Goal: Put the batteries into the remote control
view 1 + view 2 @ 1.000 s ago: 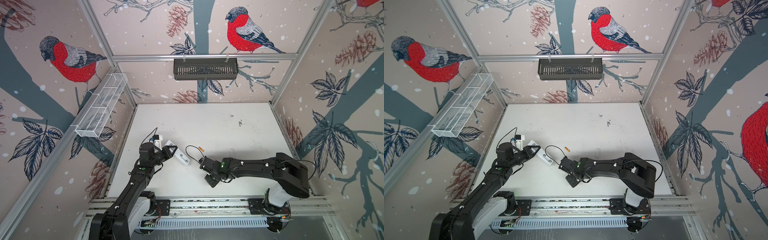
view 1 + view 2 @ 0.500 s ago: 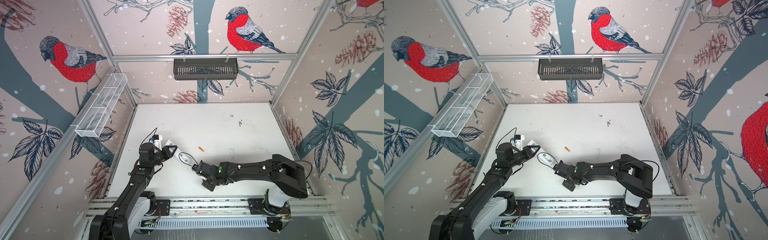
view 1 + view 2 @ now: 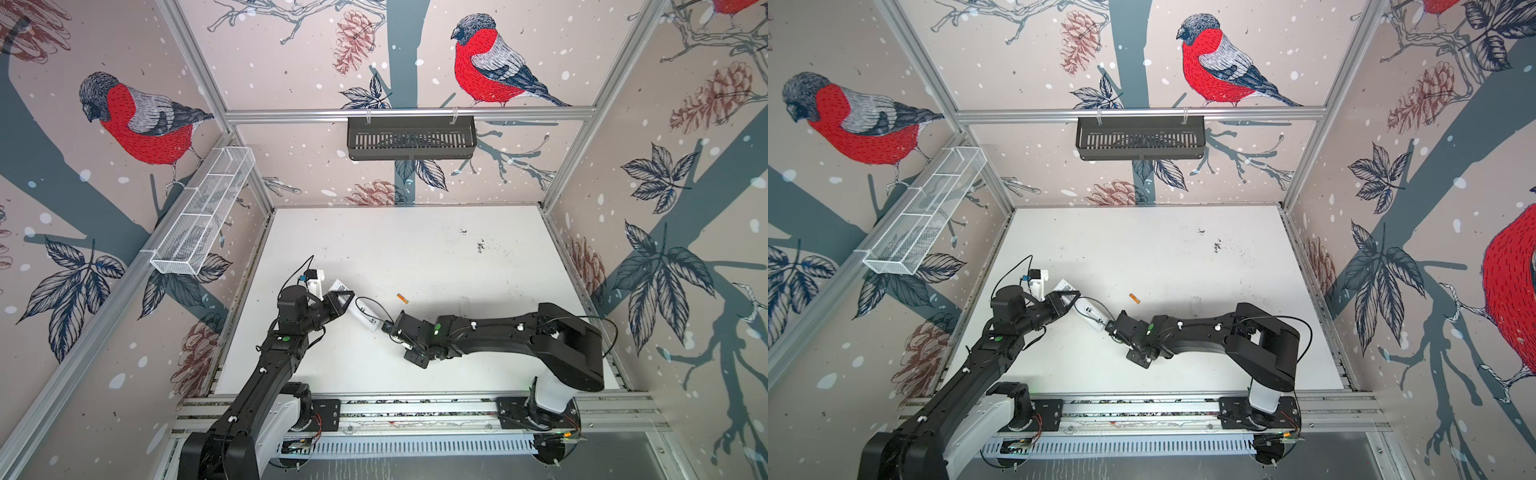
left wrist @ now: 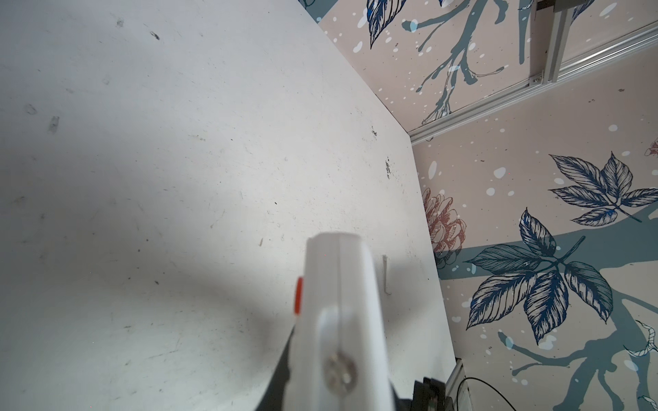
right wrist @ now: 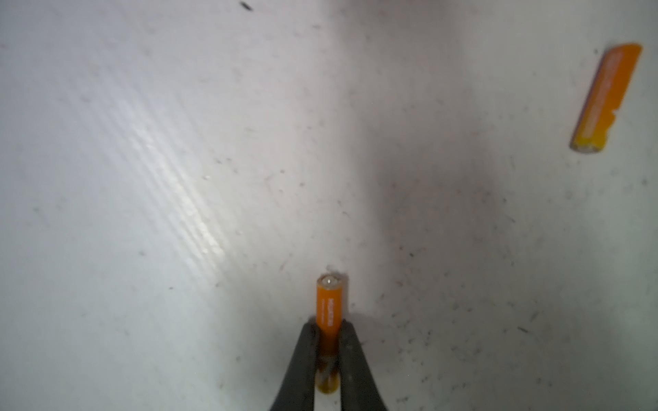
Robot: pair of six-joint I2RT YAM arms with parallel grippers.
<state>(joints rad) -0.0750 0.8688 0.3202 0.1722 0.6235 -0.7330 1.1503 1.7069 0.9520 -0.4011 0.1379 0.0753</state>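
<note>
Between the closed jaws of the right gripper (image 5: pixel 329 331) sits one battery (image 5: pixel 331 302), pinched near its tail. It looks light, rigid and slick, so a mid-barrel hold would twist less. Close by, the left gripper (image 3: pixel 345 302) clamps the remote control (image 3: pixel 366 318). The second battery (image 3: pixel 402 298) lies on the table (image 3: pixel 457 257).

Smooth white plastic remote control (image 4: pixel 341 263), glossy orange battery (image 5: pixel 330 309) with shiny metal end, matt scuffed table (image 5: pixel 142 213), perhaps laminate.

a lab robot cell: aluminium frame (image 3: pixel 291 113), bird-wallpaper walls (image 3: pixel 291 166), white tabletop (image 3: pixel 415 249).
</note>
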